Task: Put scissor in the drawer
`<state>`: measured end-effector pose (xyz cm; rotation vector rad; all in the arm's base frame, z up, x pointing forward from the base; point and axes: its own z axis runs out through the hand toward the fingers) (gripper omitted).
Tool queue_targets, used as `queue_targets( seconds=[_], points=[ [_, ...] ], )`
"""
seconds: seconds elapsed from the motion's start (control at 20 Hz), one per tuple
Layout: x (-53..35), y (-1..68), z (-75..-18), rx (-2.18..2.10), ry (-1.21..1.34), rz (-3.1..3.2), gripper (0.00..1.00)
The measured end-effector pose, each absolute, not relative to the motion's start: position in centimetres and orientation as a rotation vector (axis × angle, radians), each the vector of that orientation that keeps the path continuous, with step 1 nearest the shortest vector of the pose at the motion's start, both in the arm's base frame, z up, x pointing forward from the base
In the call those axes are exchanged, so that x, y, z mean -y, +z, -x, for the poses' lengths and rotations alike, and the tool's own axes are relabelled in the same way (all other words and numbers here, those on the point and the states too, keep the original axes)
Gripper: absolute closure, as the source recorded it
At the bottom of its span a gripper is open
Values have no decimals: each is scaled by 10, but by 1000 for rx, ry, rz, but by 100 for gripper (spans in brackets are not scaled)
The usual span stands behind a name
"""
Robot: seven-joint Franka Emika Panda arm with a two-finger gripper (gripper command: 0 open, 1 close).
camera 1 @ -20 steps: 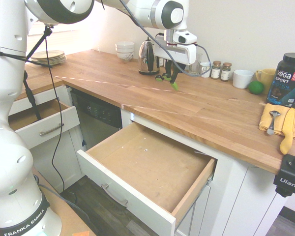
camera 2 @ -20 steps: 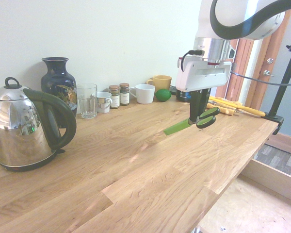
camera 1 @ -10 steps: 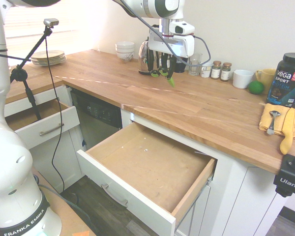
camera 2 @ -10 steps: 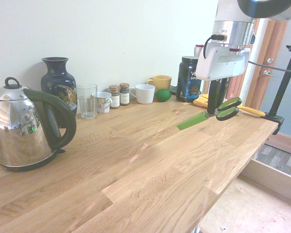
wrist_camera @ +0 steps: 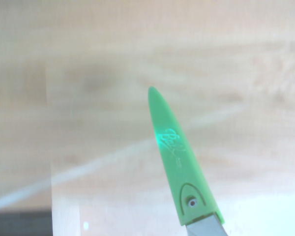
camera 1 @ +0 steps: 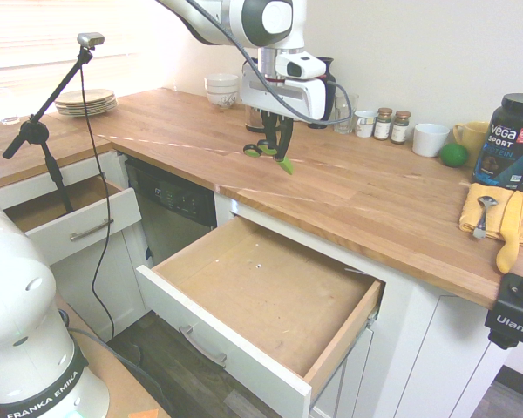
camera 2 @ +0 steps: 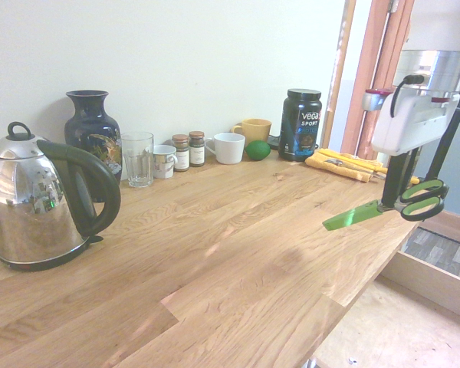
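- The gripper (camera 1: 273, 144) is being kept clamped on the scissor (camera 2: 383, 209), its fingers closed just ahead of the green and black handle loops, with the wrist pointing straight down.
- The scissor is being held clear of the countertop (camera 1: 349, 187), nearly level, with the light green blade sheath (wrist_camera: 179, 164) sticking out to one side; in the wrist view only the sheath is being shown, over blurred wood.
- Compared with a second ago, the scissor is being carried away from the kettle (camera 2: 42, 199) and the back wall, toward the counter's front edge; in the second exterior view it is now hanging near that edge.
- The grasp is being judged secure, since the tilt of the scissor is unchanged through the move.
- The drawer (camera 1: 261, 305), pulled wide open below the counter edge, is not yet being reached; travel past the edge, a descent and a release are judged to remain.
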<state>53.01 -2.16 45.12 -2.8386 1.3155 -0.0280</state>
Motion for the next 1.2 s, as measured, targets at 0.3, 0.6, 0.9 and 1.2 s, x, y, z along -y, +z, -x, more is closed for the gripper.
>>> queue_targets(
  seconds=[0.3,0.6,0.9,1.2],
  points=[
    [18,430,-487,-1336,-18,2829,100],
    [22,424,-466,-1356,-18,2823,100],
    [24,422,-447,-1365,-15,2820,100],
    [25,405,-430,-1373,2,2825,100]
  ],
)
